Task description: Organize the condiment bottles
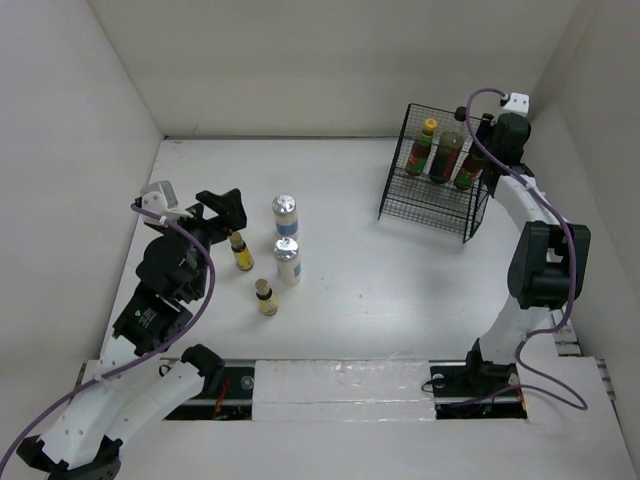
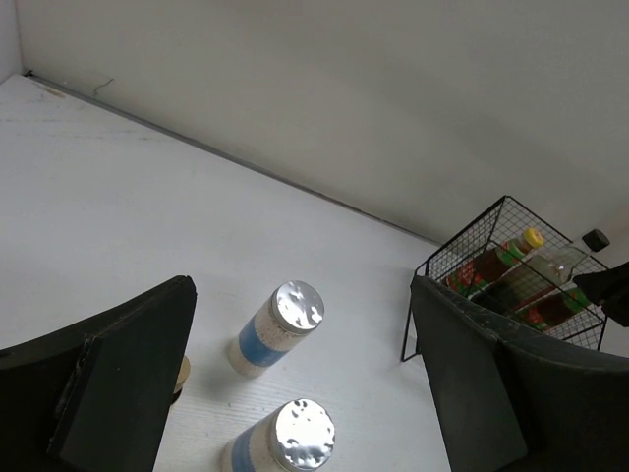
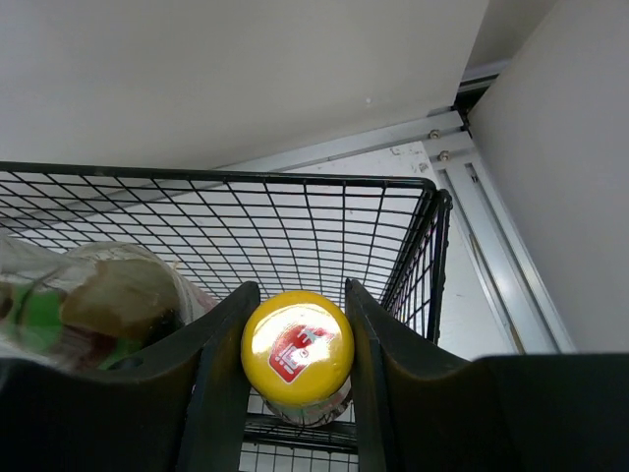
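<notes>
My right gripper [image 3: 297, 359] is shut on the yellow cap of a brown bottle [image 3: 297, 346] with a red-green label, inside the black wire basket [image 3: 295, 226]. In the top view this bottle [image 1: 468, 172] stands at the basket's right, under the right gripper [image 1: 482, 152]. Beside it are the tall dark bottle [image 1: 447, 155] and the other brown yellow-capped bottle [image 1: 422, 148]. My left gripper [image 1: 225, 208] is open and empty above a tiny yellow bottle [image 1: 240, 252]. Two white-blue silver-capped bottles [image 1: 285, 215] [image 1: 288, 260] stand to its right. The second tiny yellow bottle [image 1: 266, 297] stands nearer.
The wire basket [image 1: 432, 205] stands at the back right near the wall. The left wrist view shows both white-blue bottles [image 2: 275, 324] [image 2: 285, 442] between the open fingers, and the basket [image 2: 462, 265] beyond. White walls enclose the table on three sides.
</notes>
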Available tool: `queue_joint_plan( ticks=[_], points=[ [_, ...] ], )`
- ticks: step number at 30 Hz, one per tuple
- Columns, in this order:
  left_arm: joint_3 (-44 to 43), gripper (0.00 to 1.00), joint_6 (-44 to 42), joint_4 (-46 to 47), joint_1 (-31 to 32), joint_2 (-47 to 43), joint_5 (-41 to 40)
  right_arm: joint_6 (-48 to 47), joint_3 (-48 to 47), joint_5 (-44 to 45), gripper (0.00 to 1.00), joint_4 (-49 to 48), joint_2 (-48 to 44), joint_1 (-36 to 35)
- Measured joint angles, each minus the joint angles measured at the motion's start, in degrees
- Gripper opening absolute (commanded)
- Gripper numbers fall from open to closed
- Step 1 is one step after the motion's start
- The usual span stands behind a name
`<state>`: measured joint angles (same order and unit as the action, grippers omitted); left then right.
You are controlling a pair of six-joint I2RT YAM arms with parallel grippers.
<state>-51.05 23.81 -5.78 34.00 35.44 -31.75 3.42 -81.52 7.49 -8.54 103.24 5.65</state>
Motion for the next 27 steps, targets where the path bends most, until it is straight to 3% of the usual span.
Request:
queue_joint_plan(
  ticks=[3, 4, 8, 12, 15, 16, 17, 20, 22, 24, 25, 27],
  points=[
    [0.00, 0.87, 0.00, 0.00, 0.00, 0.02, 0.22, 0.35, 0.96, 0.00, 0.31, -0.83, 0.04, 0.00],
    [0.00, 0.87, 0.00, 0.00, 0.02, 0.04, 0.26, 0.46, 1.07, 0.00, 0.42, -1.07, 0.04, 0.00],
    [0.00, 0.87, 0.00, 0.00, 0.00, 0.20, 0.33, 0.92, 1.55, 0.02, 0.67, -4.28, 0.04, 0.00],
    [0.00, 0.87, 0.00, 0.00, 0.00, 0.33, 0.35, 1.31, 1.51, 0.00, 0.80, -5.68, -1.36, -0.04],
    [0.00, 0.87, 0.00, -0.02, 0.02, 0.44, 0.70, 1.36, 1.36, -0.98, 0.82, -5.20, -4.15, -0.26],
    [0.00, 0.87, 0.00, 0.00, 0.02, 0.44, 0.92, 1.38, 1.25, -1.60, 0.75, -4.96, -5.57, -0.42],
    [0.00, 0.87, 0.00, -0.02, 0.00, 0.42, 0.92, 1.36, 1.20, -2.49, 0.75, -4.72, -7.26, -0.72],
    [0.00, 0.87, 0.00, 0.00, 0.00, 0.37, 1.09, 1.68, 1.44, -7.15, 0.30, -4.72, -13.18, -3.78],
    [0.00, 0.87, 0.00, 0.00, 0.02, 0.37, 1.09, 2.51, 2.62, -11.28, 0.20, -5.81, -17.44, -8.35],
    [0.00, 0.87, 0.00, -0.02, 0.02, 0.37, 1.01, 2.95, 5.22, -15.54, 0.25, -7.82, -20.63, -14.97],
    [0.00, 0.87, 0.00, -0.02, 0.00, 0.33, 0.87, 3.10, 6.43, -17.33, 0.40, -8.59, -21.35, -18.60],
    [0.00, 0.87, 0.02, -0.02, 0.02, 0.26, 0.79, 2.67, 9.14, -21.03, 0.60, -9.51, -21.00, -26.16]
  ],
)
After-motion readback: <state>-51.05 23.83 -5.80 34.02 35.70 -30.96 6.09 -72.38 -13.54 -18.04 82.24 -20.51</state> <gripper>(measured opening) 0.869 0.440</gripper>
